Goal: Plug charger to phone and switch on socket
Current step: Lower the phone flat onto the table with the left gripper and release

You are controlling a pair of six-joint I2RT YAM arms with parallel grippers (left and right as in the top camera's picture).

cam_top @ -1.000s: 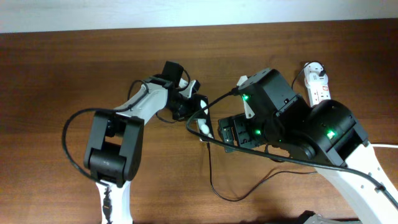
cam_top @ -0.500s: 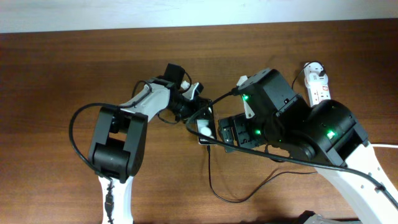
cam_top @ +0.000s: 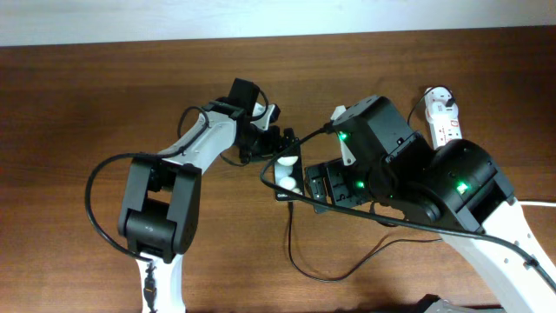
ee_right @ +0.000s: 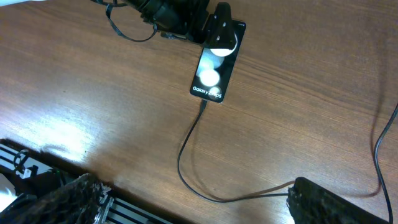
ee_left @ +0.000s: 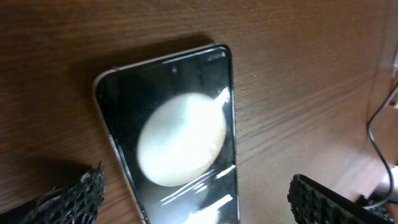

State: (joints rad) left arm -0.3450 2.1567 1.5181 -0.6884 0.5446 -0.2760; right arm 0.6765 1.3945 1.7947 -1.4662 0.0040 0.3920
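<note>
Right wrist view: we see the charger [ee_right: 180,155] joined to the phone [ee_right: 214,62] on the bench [ee_right: 93,93]; left hand [ee_left: 196,193] and right hand [ee_right: 196,190] stand spread.

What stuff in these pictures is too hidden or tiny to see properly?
- Socket: overhead, right arm covers most of it; switches too small to read.
- Phone: left wrist, lower end cut by frame edge.
- Charger tip: right wrist, too small to tell if fully in.

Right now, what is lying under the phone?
The phone lies flat on the wooden table, and wood shows along its sides. The charger ends at its lower edge, not visibly beneath it. What the phone itself covers cannot be seen.
</note>
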